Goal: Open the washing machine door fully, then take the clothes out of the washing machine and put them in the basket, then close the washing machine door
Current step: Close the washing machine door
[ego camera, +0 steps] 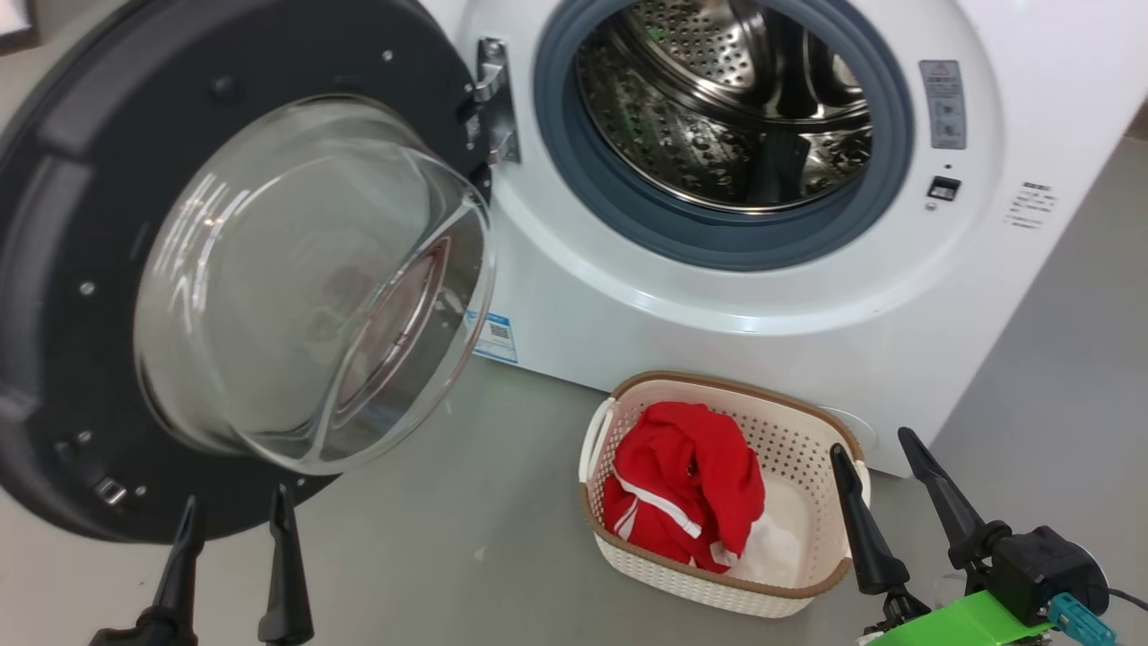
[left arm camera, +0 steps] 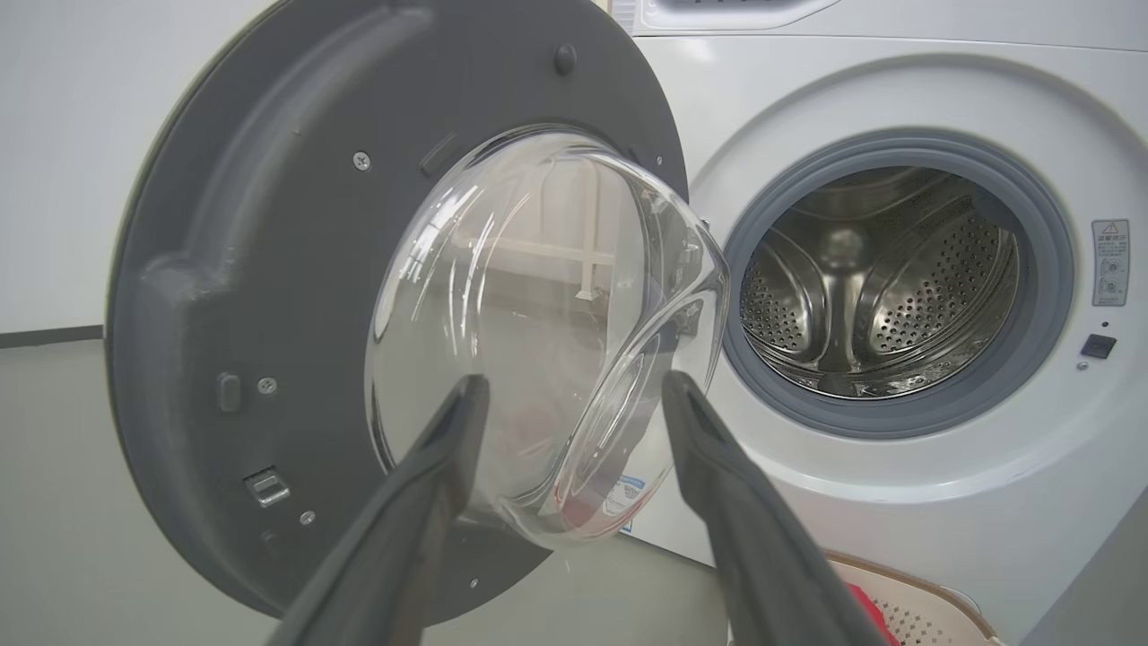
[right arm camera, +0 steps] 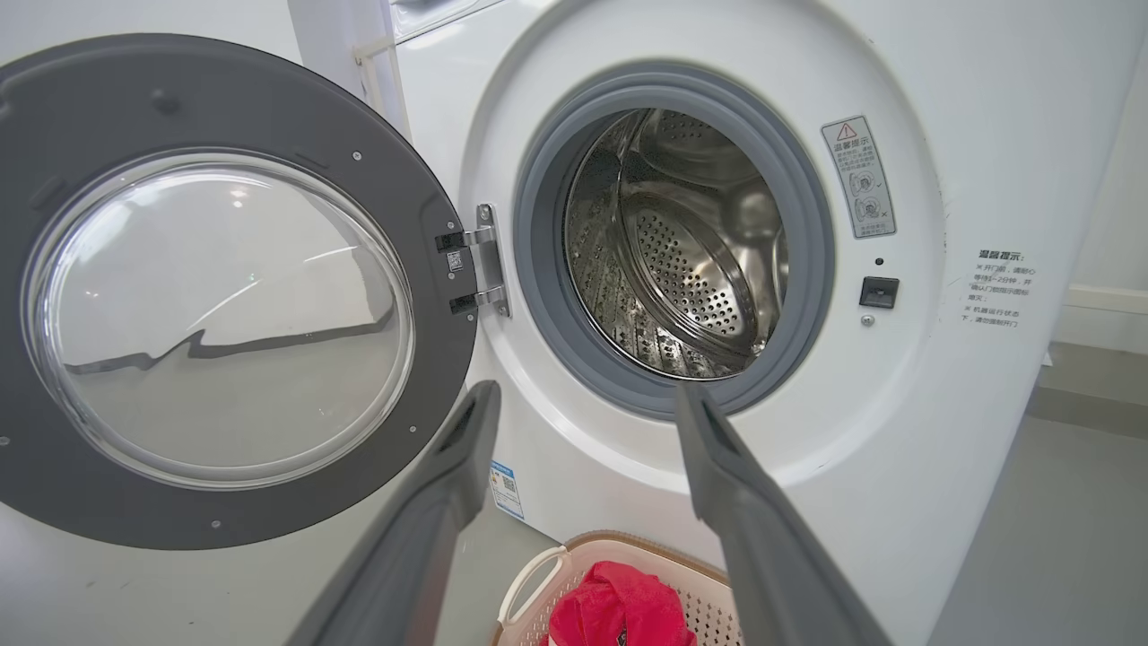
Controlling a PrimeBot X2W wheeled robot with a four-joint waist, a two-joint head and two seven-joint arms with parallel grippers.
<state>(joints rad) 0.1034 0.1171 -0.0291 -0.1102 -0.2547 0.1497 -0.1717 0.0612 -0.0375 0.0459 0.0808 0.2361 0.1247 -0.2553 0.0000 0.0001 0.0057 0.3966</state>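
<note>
Well, the washing machine [right arm camera: 897, 422] wears a warning label [right arm camera: 858, 177] (Chinese print).

Held left gripper [ego camera: 237, 496] low at the left, fingers upright, spread wide, empty. Held right gripper [ego camera: 871, 441] low at the right, fingers leaning leftward, spread wide, empty.

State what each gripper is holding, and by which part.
Nothing held: left gripper and right gripper both open, empty; clothes lie in the basket.
</note>
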